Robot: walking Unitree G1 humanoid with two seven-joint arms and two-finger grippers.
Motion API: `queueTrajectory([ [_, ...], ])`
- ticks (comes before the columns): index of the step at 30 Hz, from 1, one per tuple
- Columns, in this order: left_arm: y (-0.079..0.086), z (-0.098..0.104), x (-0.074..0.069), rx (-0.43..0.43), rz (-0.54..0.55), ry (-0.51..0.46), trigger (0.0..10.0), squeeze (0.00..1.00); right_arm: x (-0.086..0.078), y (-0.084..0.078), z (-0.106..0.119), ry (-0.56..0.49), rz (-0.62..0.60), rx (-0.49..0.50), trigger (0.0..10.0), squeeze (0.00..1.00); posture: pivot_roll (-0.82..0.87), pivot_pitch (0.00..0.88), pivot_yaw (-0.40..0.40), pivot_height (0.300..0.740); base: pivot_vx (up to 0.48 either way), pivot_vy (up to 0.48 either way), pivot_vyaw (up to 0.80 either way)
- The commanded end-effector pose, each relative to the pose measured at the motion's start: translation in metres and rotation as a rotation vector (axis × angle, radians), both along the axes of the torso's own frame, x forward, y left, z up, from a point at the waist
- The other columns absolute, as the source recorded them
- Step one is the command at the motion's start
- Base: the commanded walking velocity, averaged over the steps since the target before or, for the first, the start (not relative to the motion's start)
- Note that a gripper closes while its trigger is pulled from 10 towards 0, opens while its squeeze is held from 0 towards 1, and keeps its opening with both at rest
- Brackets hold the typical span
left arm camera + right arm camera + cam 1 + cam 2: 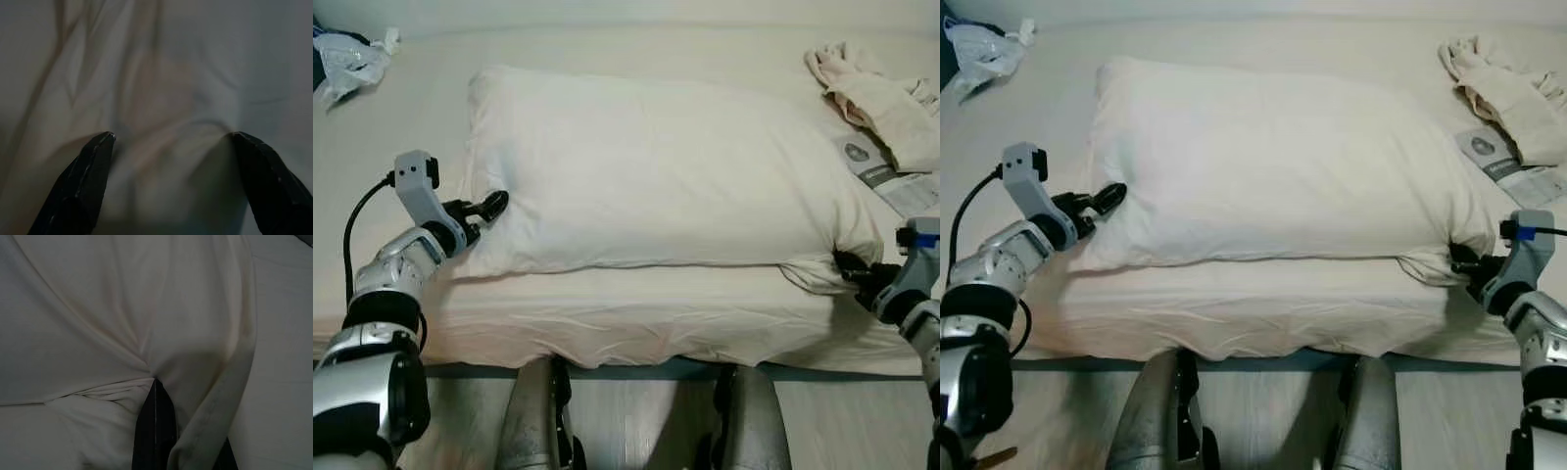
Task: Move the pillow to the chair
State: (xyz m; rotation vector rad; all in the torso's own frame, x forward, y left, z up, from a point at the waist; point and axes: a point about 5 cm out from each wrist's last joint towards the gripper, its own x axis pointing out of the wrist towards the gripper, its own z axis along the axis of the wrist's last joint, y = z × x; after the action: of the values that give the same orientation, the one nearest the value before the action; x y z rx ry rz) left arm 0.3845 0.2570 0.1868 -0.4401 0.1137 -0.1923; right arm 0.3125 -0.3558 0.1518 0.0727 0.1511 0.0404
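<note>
A big white pillow (pixel 656 171) lies flat across the bed (pixel 607 313). My left gripper (pixel 494 206) is at the pillow's left end, near its front corner. It is open, and the pillow fabric (pixel 166 98) bulges between the two spread fingers (pixel 93 166). My right gripper (pixel 848 262) is at the pillow's right front corner, where the cloth puckers. In the right wrist view its fingers (pixel 155 421) are apart with a thick fold of pillowcase (pixel 146 362) between them.
A crumpled plastic bag (pixel 347 59) lies on the bed at the back left. Folded cream cloth (pixel 876 98) and a printed packet (pixel 876 171) lie at the back right. The bed's front edge (pixel 636 364) runs just above my legs (pixel 533 421) and the wooden floor.
</note>
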Motion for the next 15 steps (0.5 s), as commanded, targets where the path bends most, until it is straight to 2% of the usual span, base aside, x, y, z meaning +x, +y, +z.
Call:
queueTrajectory([
  [1,0.007,-0.016,-0.006,-0.034,0.011,0.103,10.0,1.0,-0.011,-0.01,-0.014,0.054,-0.053,0.017,0.0,0.0,0.07,0.302,0.047,0.536,0.0,0.0,0.0],
  [2,0.004,-0.024,-0.008,-0.056,-0.007,0.159,10.0,1.0,-0.01,-0.009,-0.014,0.053,-0.039,0.022,0.0,0.0,0.07,0.303,0.047,0.536,0.0,0.0,0.0],
  [3,0.001,-0.032,-0.01,-0.067,-0.032,0.205,10.0,0.16,-0.009,-0.007,-0.015,0.052,-0.025,0.026,0.0,0.0,0.07,0.303,0.048,0.536,0.0,0.0,0.0],
  [4,-0.004,-0.039,-0.012,-0.06,-0.063,0.239,10.0,0.0,-0.008,-0.004,-0.015,0.051,-0.009,0.033,0.0,0.0,0.07,0.302,0.048,0.536,0.0,0.0,0.0],
  [5,-0.01,-0.045,-0.014,-0.066,-0.101,0.263,10.0,0.0,-0.007,-0.001,-0.015,0.049,0.009,0.038,0.0,0.0,0.07,0.302,0.048,0.536,0.0,0.0,0.0],
  [6,-0.01,-0.045,-0.014,-0.066,-0.101,0.263,10.0,0.0,-0.007,-0.001,-0.015,0.049,0.009,0.038,0.0,0.0,0.07,0.302,0.048,0.536,0.0,0.0,0.0],
  [7,-0.019,-0.05,-0.015,-0.085,-0.145,0.277,10.0,0.0,-0.005,0.003,-0.016,0.049,0.028,0.045,0.0,0.0,0.07,0.303,0.049,0.536,0.0,0.0,0.0],
  [8,-0.036,-0.056,-0.016,-0.154,-0.233,0.288,10.0,0.0,-0.003,0.01,-0.017,0.047,0.07,0.059,0.0,0.0,0.07,0.301,0.048,0.536,0.0,0.0,0.0],
  [9,-0.036,-0.056,-0.016,-0.154,-0.233,0.288,10.0,0.0,-0.003,0.01,-0.017,0.047,0.07,0.059,0.0,0.0,0.07,0.301,0.048,0.536,0.0,0.0,0.0],
  [11,-0.056,-0.056,-0.016,-0.226,-0.318,0.265,10.0,0.0,0.001,0.018,-0.018,0.042,0.111,0.074,0.0,0.0,0.07,0.302,0.048,0.536,0.0,0.0,0.0],
  [15,-0.068,-0.055,-0.015,-0.269,-0.345,0.233,10.0,0.0,0.004,0.025,-0.019,0.038,0.134,0.082,0.0,0.0,0.06,0.301,0.047,0.536,0.0,0.0,0.0],
])
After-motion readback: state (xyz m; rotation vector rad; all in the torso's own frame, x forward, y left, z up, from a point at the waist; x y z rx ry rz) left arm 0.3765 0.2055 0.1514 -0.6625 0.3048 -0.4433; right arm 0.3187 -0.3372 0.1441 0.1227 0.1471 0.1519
